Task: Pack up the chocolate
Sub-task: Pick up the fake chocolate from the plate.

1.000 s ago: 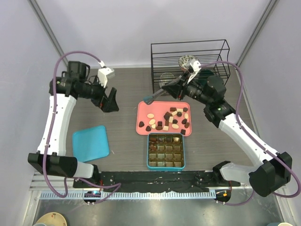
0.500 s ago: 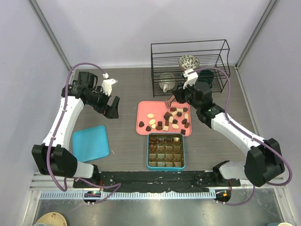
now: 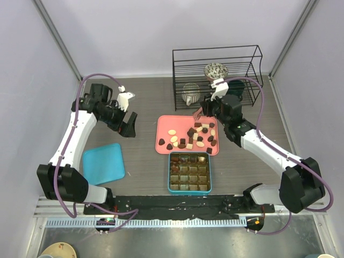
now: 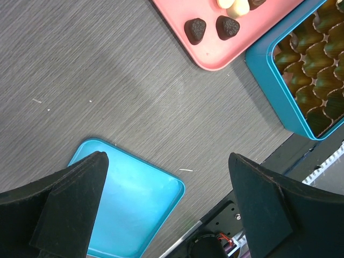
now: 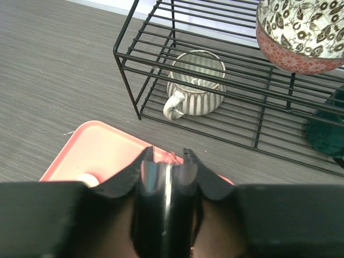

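- While the table (image 3: 145,102) carries everything, the action sits at its middle, between the two arms.
- At the far side stands a wire rack (image 3: 217,49) with a bowl (image 3: 216,70) on its upper shelf and a mug (image 3: 189,92) below. Neither belongs to the packing.
- Just in front of the rack lies the pink tray (image 3: 164,129), its long side running left to right.
- A teal lid (image 3: 103,164) lies flat to the left, well apart from the tray.
- The teal box (image 3: 170,172) sits just beside the tray's near edge, under its middle. Its brown cups look mostly unfilled, so I judge the packing barely begun.
- The left claw (image 4: 165,161) is spread wide and holds nothing. It hangs over bare table between lid and tray.
- The right claw (image 5: 167,153) hangs above the tray's far right corner. Its fingers stand close together. I cannot tell whether the dark sheen between them is a held piece or part of the claw itself.
- All the chocolate (image 3: 194,137) I can see lies loose on the tray, thickest in the right half and thin on the left. It lies just below the right claw, on the side toward the robot. The pieces are too small and squat to have a long axis worth aligning to. The right arm is plainly nearer, and the box lies further along the same line.
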`<state>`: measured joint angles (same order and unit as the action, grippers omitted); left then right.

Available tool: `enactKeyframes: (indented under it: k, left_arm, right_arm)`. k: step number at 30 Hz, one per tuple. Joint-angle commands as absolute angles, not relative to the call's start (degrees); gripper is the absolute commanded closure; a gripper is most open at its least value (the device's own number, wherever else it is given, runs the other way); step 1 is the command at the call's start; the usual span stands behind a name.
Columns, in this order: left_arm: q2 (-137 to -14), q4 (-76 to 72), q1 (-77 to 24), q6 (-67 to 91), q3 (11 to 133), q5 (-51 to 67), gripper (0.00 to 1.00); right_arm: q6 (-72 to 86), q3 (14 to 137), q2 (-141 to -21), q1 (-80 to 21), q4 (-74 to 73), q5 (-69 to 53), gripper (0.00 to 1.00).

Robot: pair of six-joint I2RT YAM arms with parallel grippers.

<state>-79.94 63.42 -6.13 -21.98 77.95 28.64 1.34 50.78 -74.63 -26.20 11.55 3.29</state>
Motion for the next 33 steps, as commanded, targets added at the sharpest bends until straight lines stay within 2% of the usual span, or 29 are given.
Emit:
enactKeyframes:
  k: [1,5,8,13,18,33]
  left_arm:
    - [-77.87,62.75,-6.15,-23.99,77.7,29.09,0.0]
    - [-77.7,62.84,-6.15,-24.17,77.43,29.09,0.0]
    - [-77.61,63.02,-6.15,-24.34,77.61,29.0,0.0]
    - [-76.73,63.02,-6.15,-24.78,77.43,29.0,0.0]
    - [-75.85,62.93,-6.15,-25.31,77.34,28.57,0.0]
    - [-75.5,63.19,-6.15,-25.66,77.69,28.21,0.0]
  right_arm:
    - [0.88,50.71,-74.0,-26.54,15.73,5.01,0.64]
    - [0.79,50.54,-74.18,-26.54,16.26,5.27,0.55]
    - [0.79,50.36,-74.44,-26.54,16.78,5.36,0.54]
    - [0.7,49.31,-74.71,-26.54,19.33,5.1,0.55]
    - [0.97,48.43,-75.23,-26.54,22.76,4.92,0.63]
    - [-1.93,48.26,-80.07,-26.63,33.12,5.27,0.59]
